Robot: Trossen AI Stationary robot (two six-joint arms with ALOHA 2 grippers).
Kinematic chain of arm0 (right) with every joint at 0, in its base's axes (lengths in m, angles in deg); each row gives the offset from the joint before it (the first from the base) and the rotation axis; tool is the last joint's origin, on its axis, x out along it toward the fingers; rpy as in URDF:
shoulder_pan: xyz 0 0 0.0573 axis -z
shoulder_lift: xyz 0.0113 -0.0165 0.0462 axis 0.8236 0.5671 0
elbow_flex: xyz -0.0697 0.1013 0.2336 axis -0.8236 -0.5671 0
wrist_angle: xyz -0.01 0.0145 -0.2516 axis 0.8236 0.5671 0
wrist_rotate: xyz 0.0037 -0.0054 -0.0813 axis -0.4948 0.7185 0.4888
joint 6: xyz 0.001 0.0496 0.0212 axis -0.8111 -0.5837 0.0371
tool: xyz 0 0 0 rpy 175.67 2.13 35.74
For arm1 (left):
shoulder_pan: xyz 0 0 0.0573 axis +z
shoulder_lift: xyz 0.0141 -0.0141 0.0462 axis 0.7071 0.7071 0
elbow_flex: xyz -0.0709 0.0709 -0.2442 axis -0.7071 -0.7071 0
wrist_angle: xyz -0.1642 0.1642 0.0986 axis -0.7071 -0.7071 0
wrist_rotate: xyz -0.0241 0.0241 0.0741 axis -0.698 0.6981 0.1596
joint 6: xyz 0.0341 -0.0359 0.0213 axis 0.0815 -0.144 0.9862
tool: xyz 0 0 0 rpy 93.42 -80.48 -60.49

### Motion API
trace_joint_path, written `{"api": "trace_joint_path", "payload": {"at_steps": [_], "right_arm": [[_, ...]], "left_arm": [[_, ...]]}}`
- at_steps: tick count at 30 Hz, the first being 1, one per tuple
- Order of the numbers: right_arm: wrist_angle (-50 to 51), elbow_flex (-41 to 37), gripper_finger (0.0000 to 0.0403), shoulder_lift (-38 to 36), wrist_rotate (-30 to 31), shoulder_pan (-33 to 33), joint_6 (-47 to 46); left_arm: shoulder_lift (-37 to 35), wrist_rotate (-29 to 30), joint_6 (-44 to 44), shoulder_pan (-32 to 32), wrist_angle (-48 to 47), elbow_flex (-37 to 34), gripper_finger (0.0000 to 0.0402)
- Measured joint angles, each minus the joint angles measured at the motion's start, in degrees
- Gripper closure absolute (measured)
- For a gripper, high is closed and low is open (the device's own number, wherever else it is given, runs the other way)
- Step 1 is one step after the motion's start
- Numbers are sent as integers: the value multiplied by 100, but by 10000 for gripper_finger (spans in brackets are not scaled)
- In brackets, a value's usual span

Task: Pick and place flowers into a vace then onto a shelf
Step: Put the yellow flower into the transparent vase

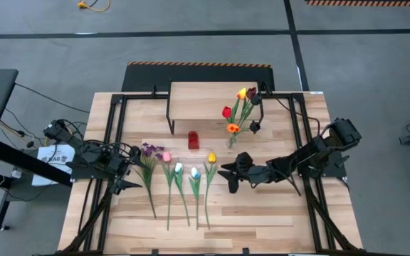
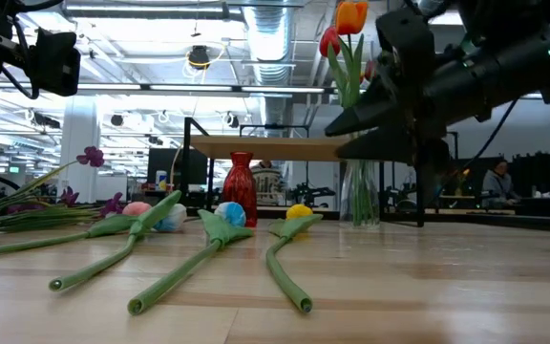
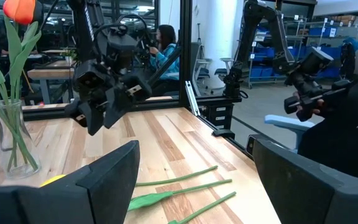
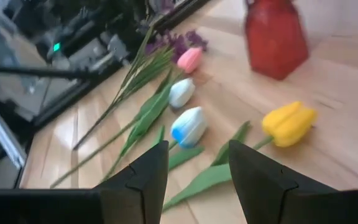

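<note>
Yellow tulip [image 4: 289, 122]: next flower for pickup, by my reading. It lies flat on the table [image 1: 262, 213] at the right end of a row of loose flowers [image 1: 180, 174], head toward the shelf [image 1: 205, 96], stem running back toward the table's near edge, long axis roughly parallel to its neighbours. In my right wrist view the head sits just ahead of and to one side of my fingers [image 4: 145, 171], the leafy stem passing between them.

My right gripper [image 1: 230, 173]: just beside that tulip, on its right, clear of the wood; jaws parted, holding nothing.

Glass vase [image 1: 231, 141]: upright near the shelf's front edge, already holding red, orange and yellow blooms, a short way beyond my right gripper.

Red vase [image 1: 193, 140]: small, left of the glass one.

My left gripper [image 1: 123, 174]: at the row's far left end, open and empty, so the right arm is the nearer one.
</note>
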Motion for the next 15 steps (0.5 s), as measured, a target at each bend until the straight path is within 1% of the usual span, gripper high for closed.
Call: {"api": "trace_joint_path", "payload": {"at_steps": [5,10,15], "right_arm": [[1294,613,244,0,-355,-81,-29],[2628,1145,244,0,-367,-169,-785],[3064,1388,245,0,-342,-235,-1560]], "left_arm": [[0,0,1,2,1,2,99],[0,0,0,2,0,0,99],[0,0,1,0,0,1,99]]}}
